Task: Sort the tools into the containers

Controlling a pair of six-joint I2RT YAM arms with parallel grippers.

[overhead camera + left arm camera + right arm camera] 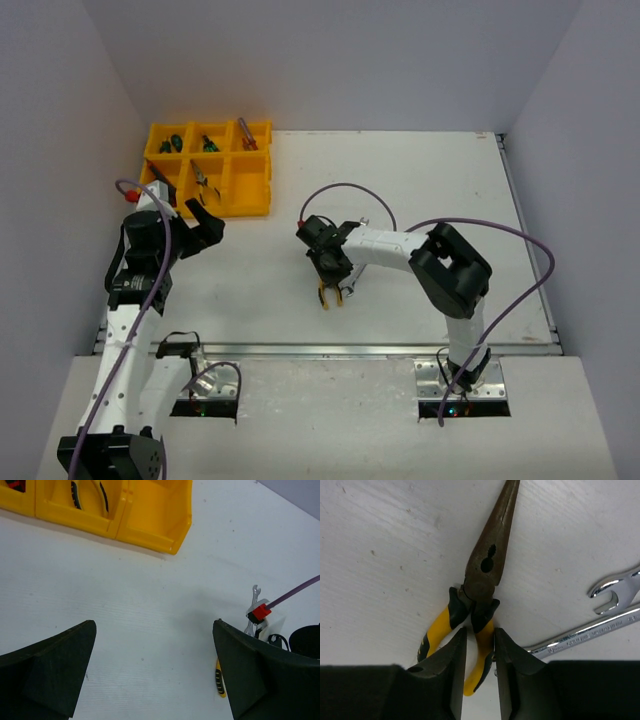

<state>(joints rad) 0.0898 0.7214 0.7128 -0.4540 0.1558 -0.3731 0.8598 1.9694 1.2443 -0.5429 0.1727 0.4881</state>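
My right gripper (480, 632) is closed down on one handle of the yellow-handled long-nose pliers (485, 570), which lie on the white table; in the top view the gripper (330, 282) sits mid-table over the pliers (325, 297). Silver wrenches (612, 587) lie just right of the pliers. My left gripper (154, 625) is open and empty, high over bare table in front of the yellow tray (150, 530). In the top view the left gripper (200, 225) hangs by the tray (268, 175), whose compartments hold green-handled screwdrivers (172, 144) and other pliers (201, 178).
A yellow pliers handle (219, 677) and a wrench (254, 597) show past my left gripper's right finger, beside the right arm's purple cable. Grey walls close off the back and sides. A metal rail (330, 350) runs along the near table edge.
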